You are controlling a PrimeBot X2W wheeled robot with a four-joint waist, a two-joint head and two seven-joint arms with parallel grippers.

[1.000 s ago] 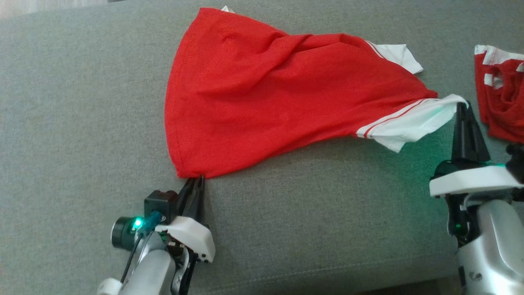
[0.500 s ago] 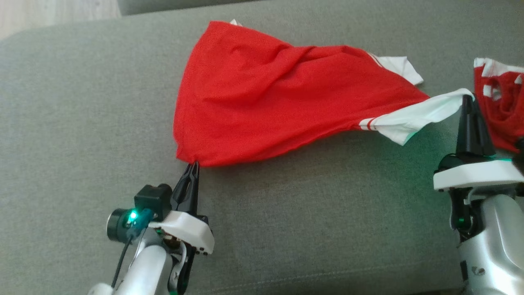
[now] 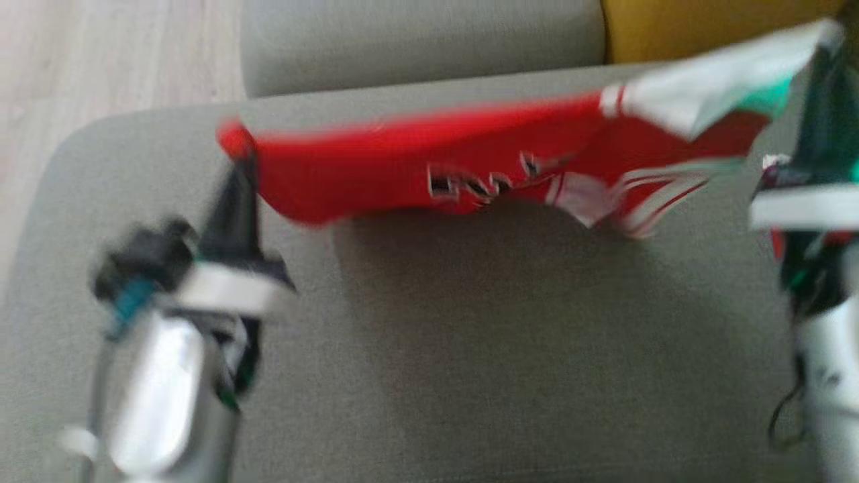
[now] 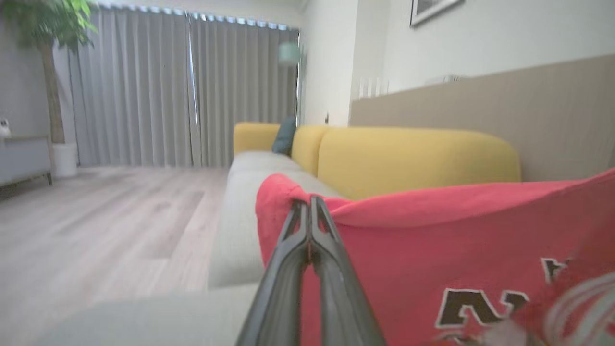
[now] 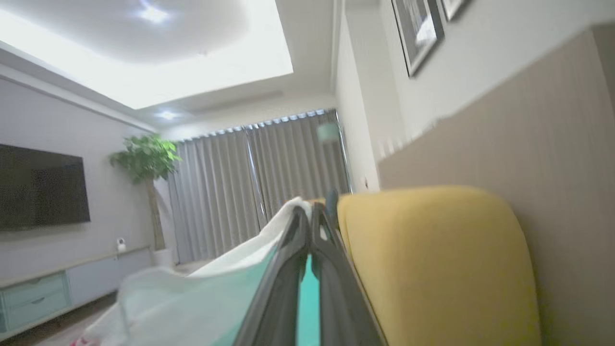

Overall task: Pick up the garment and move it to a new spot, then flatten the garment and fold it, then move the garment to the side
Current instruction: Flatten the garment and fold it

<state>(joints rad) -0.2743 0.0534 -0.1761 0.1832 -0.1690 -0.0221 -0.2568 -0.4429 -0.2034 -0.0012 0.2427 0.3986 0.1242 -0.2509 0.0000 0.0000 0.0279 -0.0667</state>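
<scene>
A red garment with white sleeves and black lettering hangs stretched in the air above the grey sofa seat. My left gripper is shut on its red hem corner at the left; the left wrist view shows the closed fingers pinching the red garment. My right gripper is shut on the white sleeve at the upper right, and the right wrist view has that white sleeve draped from its closed tips. The head view is blurred.
A yellow backrest runs behind the grey seat, seen also as a yellow backrest from the left wrist. Wooden floor lies beyond the sofa's left end. A bit of another red cloth peeks beside my right arm.
Both grippers have lifted the garment off the seat and it now hangs between them, lettering showing. The head camera has tilted up, bringing floor and backrest into view.
</scene>
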